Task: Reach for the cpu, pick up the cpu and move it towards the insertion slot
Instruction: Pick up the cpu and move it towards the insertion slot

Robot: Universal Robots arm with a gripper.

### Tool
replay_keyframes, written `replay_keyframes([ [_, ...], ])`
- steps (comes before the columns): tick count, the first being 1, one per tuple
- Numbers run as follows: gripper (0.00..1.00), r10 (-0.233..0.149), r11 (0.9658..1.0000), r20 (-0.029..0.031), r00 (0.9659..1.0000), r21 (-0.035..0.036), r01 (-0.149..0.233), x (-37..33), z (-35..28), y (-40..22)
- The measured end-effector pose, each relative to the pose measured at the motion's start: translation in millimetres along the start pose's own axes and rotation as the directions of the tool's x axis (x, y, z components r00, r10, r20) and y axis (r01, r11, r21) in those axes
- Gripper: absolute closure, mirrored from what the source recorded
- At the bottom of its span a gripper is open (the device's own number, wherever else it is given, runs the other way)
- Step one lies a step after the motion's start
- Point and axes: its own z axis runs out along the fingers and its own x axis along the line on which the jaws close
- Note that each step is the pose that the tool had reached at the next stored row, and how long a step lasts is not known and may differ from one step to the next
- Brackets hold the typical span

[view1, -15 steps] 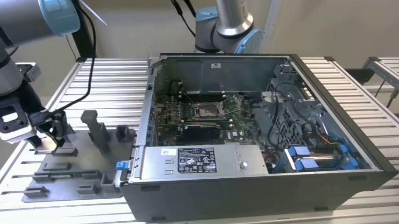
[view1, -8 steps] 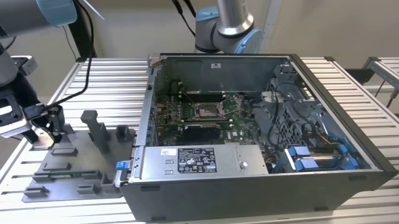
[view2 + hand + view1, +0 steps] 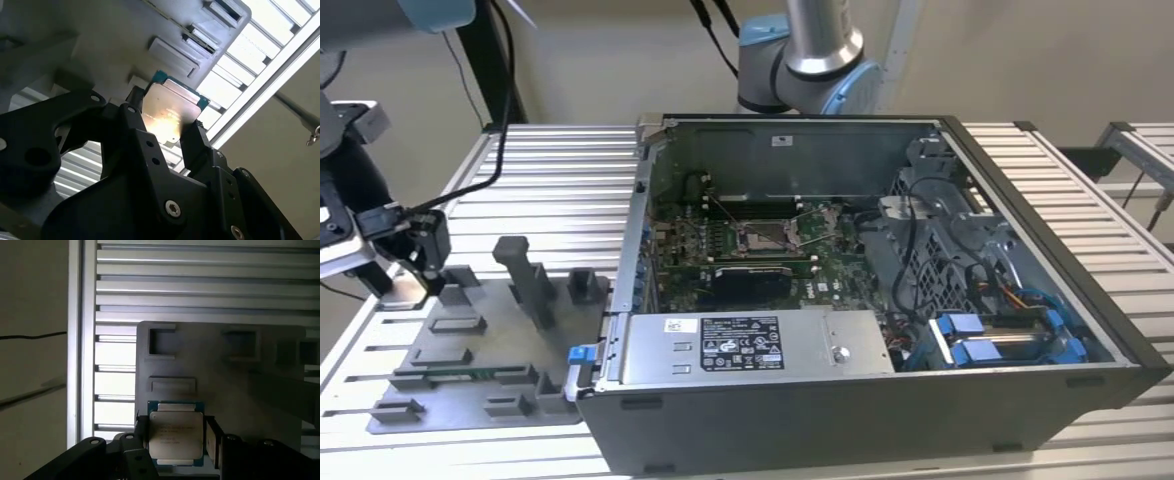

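The black two-fingered end effector (image 3: 177, 441) is pinching the small square silvery cpu with its green rim (image 3: 176, 432) by opposite edges, probably to keep its faces untouched. It is over the grey plastic fixture plate (image 3: 494, 345) on the slatted metal worktop (image 3: 547, 170). That is well apart from the silver-framed insertion slot (image 3: 767, 235), which lies inside the open grey computer case (image 3: 854, 420).

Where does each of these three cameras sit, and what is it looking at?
Exterior view: off the arm, looking down on the computer case and fixture tray; gripper at the exterior view's left.
First wrist view: on the arm, facing the cpu between the fingers, tray beyond.
Second wrist view: same cpu, slanted.
Both wrist views share cpu, fingers, tray.
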Motion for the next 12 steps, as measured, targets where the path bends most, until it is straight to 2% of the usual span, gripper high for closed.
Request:
replay_keyframes([
  [12, 1.0, 0.0, 1.0, 0.0, 1.0, 0.0024, 0.0, -0.1, -23.2, 0.8],
])
